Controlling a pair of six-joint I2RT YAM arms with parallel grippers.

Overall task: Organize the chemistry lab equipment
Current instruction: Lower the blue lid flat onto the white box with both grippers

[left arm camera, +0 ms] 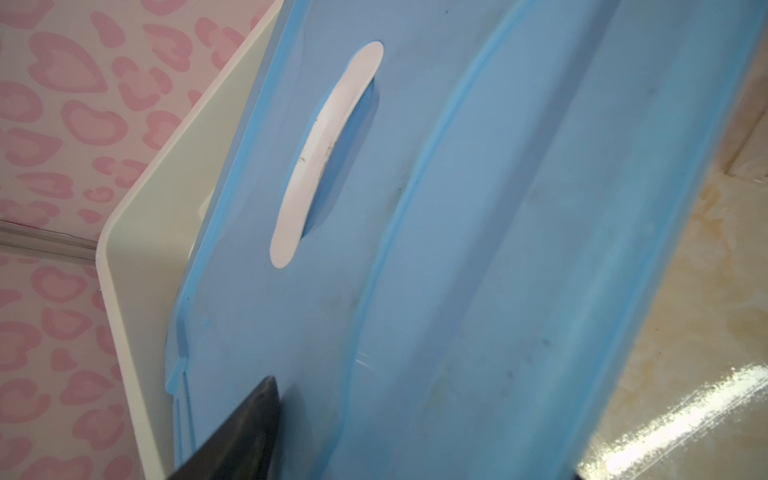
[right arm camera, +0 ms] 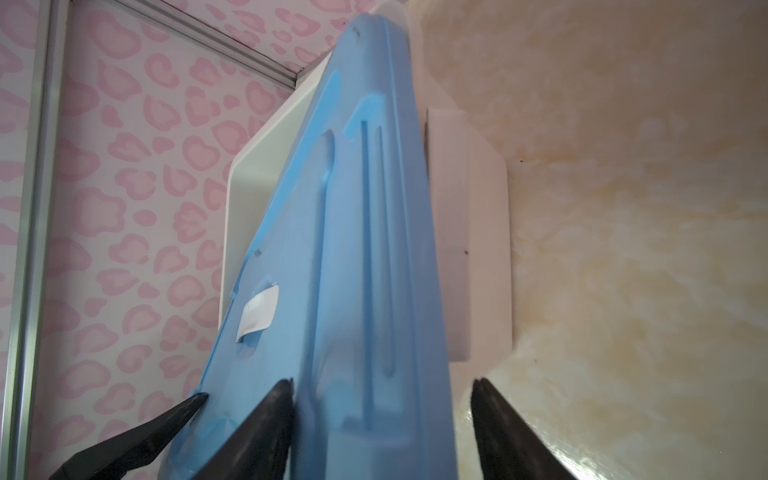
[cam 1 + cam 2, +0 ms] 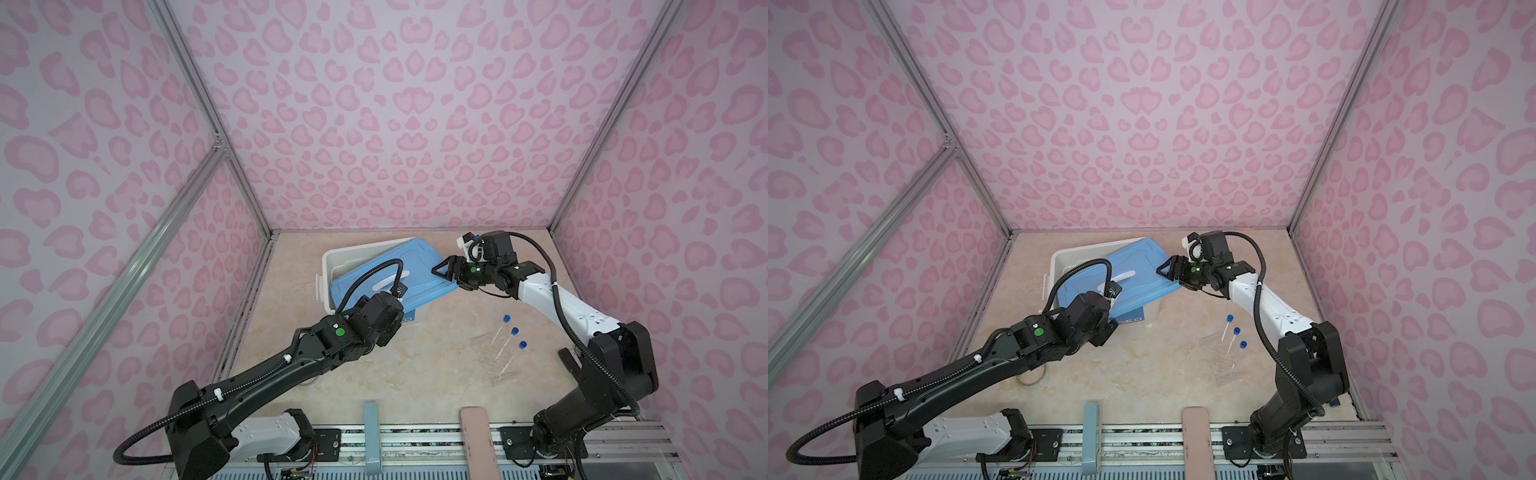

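Three long clear blue-capped tubes (image 3: 514, 331) (image 3: 1236, 331) stand slanted in a clear rack (image 3: 494, 357) on the right of the table. A clear round dish (image 3: 1030, 378) lies half under the left arm. The blue lid (image 3: 399, 266) (image 1: 457, 249) (image 2: 353, 249) sits askew and tilted on the white tub (image 3: 332, 257). My left gripper (image 1: 415, 436) is open over the lid's near corner, with one finger (image 1: 257, 415) against the lid. My right gripper (image 3: 440, 270) (image 2: 382, 382) is open astride the lid's right end: one finger touches it, the other stands clear.
A blue bar (image 3: 371, 436) and a pink bar (image 3: 476, 440) lie at the front edge by the rail. Pink-patterned walls close in the left, back and right. Bare marble table (image 3: 415, 361) lies between the tub and the rack.
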